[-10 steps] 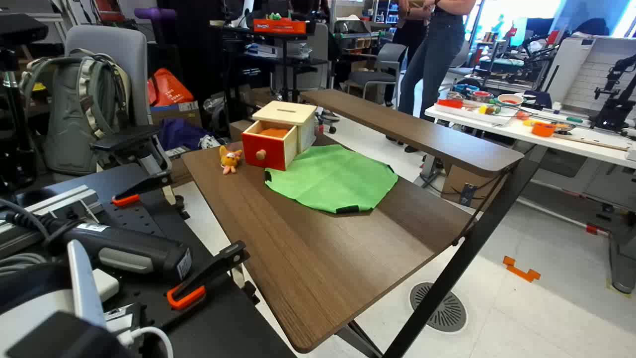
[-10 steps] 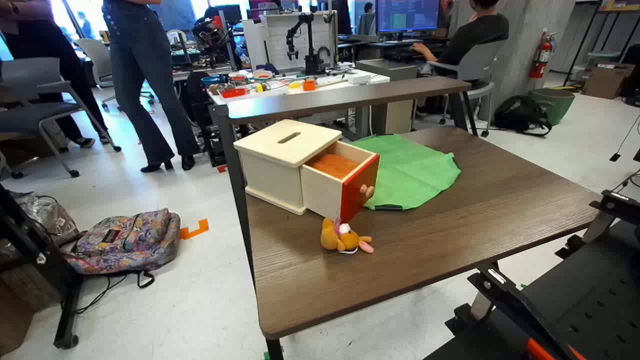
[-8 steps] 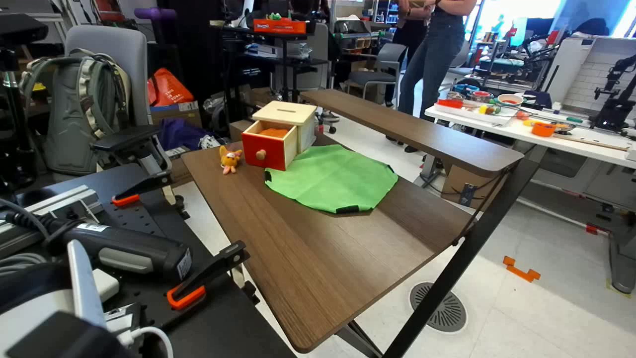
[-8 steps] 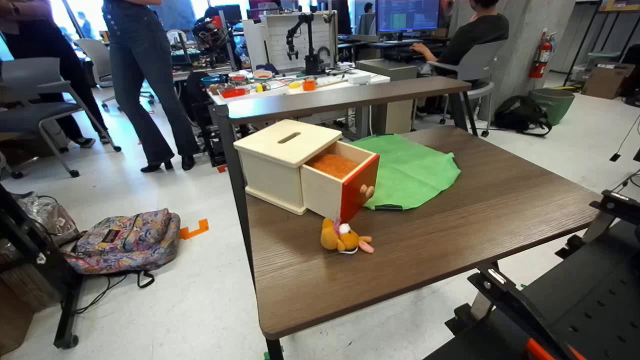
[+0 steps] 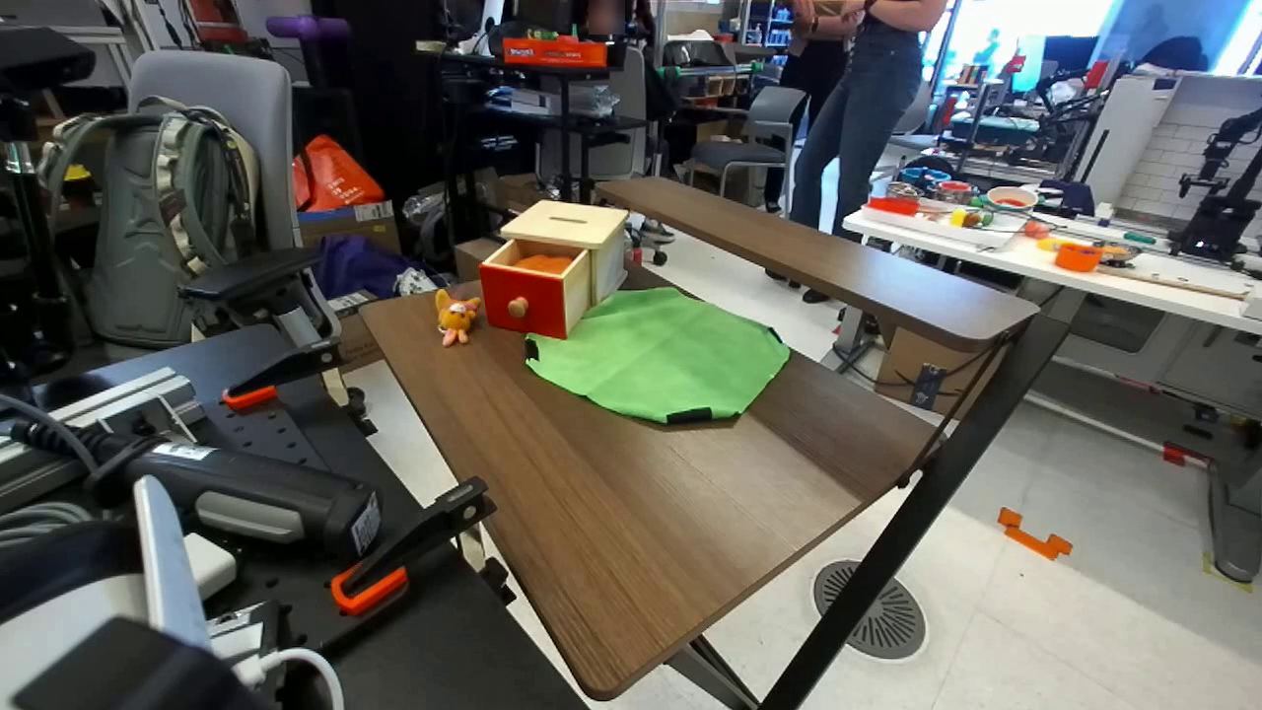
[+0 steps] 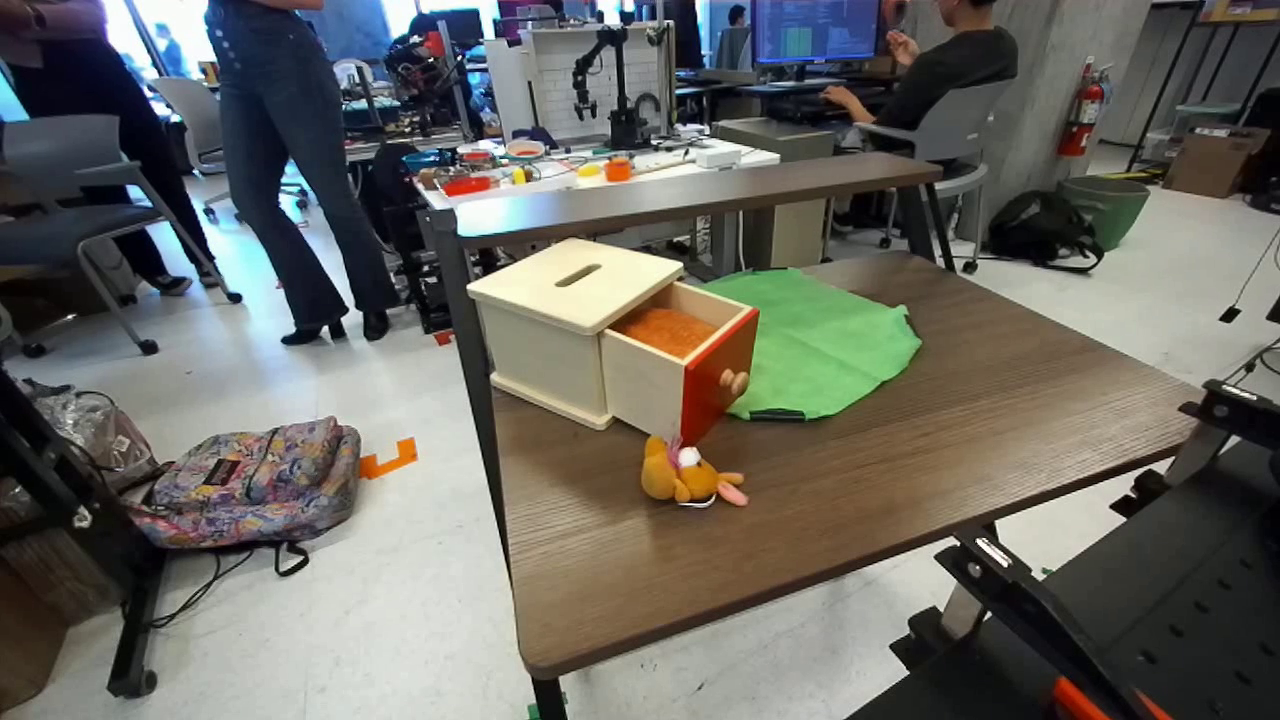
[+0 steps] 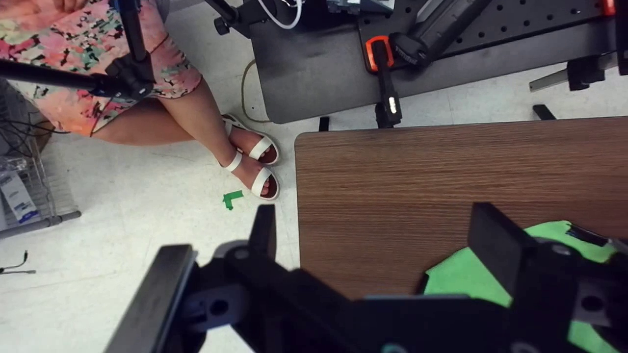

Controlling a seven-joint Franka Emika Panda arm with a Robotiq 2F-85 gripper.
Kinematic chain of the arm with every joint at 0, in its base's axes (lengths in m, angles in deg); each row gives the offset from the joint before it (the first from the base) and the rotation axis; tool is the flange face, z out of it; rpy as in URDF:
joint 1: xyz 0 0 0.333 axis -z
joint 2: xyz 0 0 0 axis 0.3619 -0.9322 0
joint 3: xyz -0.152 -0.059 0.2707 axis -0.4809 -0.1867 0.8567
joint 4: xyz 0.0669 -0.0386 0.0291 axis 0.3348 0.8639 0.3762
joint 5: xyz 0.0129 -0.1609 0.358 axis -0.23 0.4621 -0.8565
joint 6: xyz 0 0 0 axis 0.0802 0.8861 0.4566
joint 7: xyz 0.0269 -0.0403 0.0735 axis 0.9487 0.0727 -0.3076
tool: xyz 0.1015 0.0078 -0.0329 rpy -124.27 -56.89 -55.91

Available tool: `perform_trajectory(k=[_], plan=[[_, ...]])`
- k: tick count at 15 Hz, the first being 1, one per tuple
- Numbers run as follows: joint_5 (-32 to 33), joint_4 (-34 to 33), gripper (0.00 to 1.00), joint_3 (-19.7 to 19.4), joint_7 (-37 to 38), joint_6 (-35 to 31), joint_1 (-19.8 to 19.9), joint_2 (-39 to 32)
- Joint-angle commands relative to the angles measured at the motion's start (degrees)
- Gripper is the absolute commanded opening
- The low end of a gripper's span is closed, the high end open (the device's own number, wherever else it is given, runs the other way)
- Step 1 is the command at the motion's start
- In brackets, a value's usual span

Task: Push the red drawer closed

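Foremost, gripper (image 7: 374,211): black, angular, fingers (image 7: 495,240) spread wide, holding nothing. Outward, wood-grain tabletop (image 7: 392,196). On it, in both exterior views: green cloth (image 6: 820,340), black-patched edge; pale, slot-topped wooden box (image 6: 545,350); its red drawer (image 6: 712,385), round wooden knob (image 6: 735,382), standing well out, orange matter (image 6: 663,330) inside; orange plush toy (image 6: 680,478) near drawer front.

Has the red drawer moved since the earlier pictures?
No: in both exterior views, the red drawer keeps its place relative to the table, still open.
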Motion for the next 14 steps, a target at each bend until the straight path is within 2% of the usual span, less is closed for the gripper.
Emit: perform_trajectory(k=[1,4,11,14], plan=[[0.89,0.55,1.0,2.17,1.84,-4.37,-2.39,-1.99],[1.04,2.98,1.0,3.68,1.78,-12.08,-4.13,-3.62],[0.25,12.68,1.0,5.37,-1.55,-41.44,-6.17,-8.77],[-0.85,13.56,1.0,6.55,-4.69,-47.08,-7.2,-12.82]])
